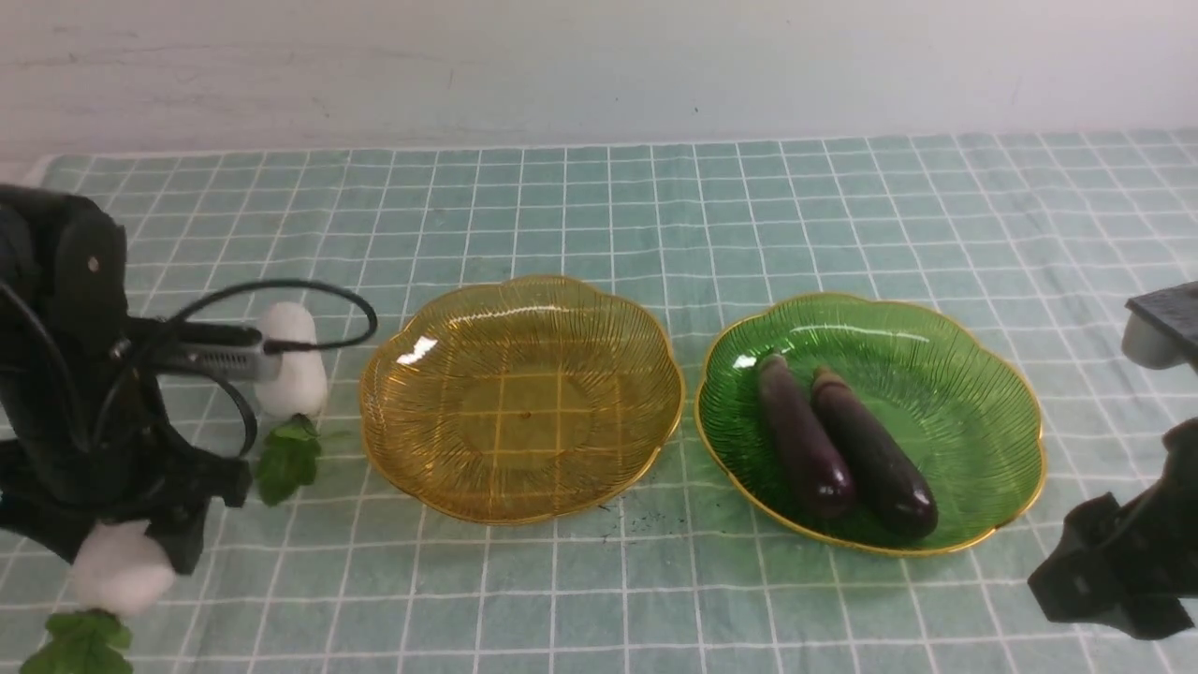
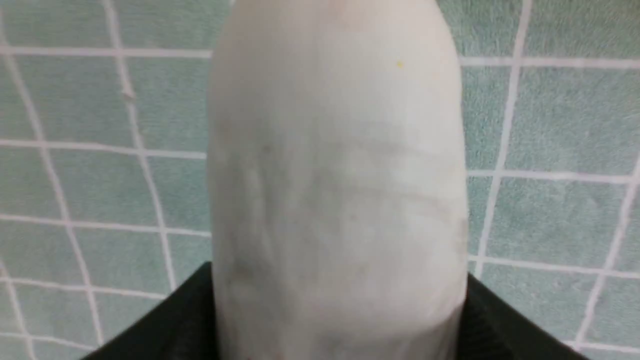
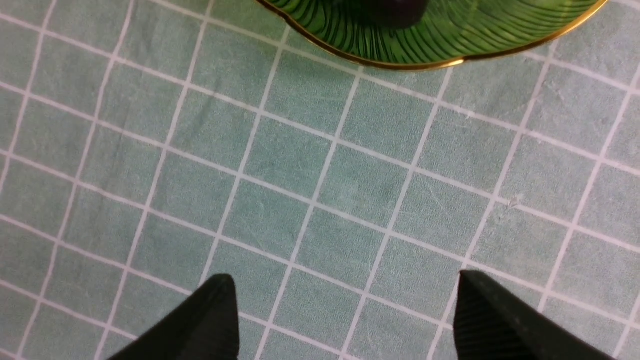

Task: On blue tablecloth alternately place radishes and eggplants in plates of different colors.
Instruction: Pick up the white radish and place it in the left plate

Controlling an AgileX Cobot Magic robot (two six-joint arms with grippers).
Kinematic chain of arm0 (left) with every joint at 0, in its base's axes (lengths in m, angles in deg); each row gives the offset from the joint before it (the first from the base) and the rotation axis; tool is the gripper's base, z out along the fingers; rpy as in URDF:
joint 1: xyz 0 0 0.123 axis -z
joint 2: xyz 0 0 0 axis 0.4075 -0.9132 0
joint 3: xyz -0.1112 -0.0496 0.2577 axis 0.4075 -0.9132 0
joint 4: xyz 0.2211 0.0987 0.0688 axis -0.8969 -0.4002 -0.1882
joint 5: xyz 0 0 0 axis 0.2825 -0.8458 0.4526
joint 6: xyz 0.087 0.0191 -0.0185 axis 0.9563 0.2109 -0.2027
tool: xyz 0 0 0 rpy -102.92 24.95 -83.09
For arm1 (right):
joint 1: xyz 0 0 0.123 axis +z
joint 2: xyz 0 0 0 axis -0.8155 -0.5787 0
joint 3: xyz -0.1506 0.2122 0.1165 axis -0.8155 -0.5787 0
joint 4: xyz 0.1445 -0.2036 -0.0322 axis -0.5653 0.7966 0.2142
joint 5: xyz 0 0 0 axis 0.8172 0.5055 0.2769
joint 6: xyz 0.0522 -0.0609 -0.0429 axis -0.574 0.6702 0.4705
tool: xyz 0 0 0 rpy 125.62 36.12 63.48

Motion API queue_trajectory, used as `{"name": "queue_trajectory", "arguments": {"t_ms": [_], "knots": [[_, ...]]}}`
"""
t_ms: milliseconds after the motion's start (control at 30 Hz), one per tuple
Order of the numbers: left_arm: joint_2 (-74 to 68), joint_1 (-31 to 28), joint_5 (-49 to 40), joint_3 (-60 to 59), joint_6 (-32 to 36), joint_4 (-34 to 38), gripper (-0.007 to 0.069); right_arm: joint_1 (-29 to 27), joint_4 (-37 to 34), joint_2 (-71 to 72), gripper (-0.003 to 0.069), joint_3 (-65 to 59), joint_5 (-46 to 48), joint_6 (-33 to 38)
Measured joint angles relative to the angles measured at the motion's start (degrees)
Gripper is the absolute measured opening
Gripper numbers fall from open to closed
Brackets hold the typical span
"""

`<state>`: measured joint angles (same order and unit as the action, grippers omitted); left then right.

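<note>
One radish on blue tablecloth (image 1: pixel 749 206), the other held above it, left of amber plate (image 1: pixel 440 328); eggplants (image 1: pixel 805 440) in green plate (image 1: pixel 983 374). Plain only in left wrist view: nearer radish (image 2: pixel 335 150) between left gripper (image 2: pixel 335 285) fingers (image 2: pixel 165 325), pinched. Right wrist view only: right gripper (image 3: pixel 345 300) fingers (image 3: pixel 210 320) spread over blue tablecloth.

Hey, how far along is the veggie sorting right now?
Done: both eggplants lie in the green plate. In hand: the left gripper holds one radish above the cloth. The right gripper hangs open over the cloth. Left: that radish and the other radish must go into the amber plate, which holds nothing.
</note>
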<state>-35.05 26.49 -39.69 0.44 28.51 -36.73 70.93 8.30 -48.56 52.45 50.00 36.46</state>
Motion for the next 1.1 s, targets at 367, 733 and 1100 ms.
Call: {"name": "queue_trajectory", "arguments": {"t_ms": [367,733,1100], "knots": [[2.7,0.0,6.0,10.2,6.8,26.7,0.0463,0.0,-1.1,0.0,0.0524,0.0,-2.5,0.0],[-6.1,0.0,9.8,10.6,21.6,45.6,0.0463,0.0,-1.5,0.0,0.0524,0.0,-2.6,0.0],[-12.3,1.7,12.4,11.0,30.8,50.2,0.0524,0.0,-5.6,0.0,0.0505,0.0,-4.2,0.2]]}}
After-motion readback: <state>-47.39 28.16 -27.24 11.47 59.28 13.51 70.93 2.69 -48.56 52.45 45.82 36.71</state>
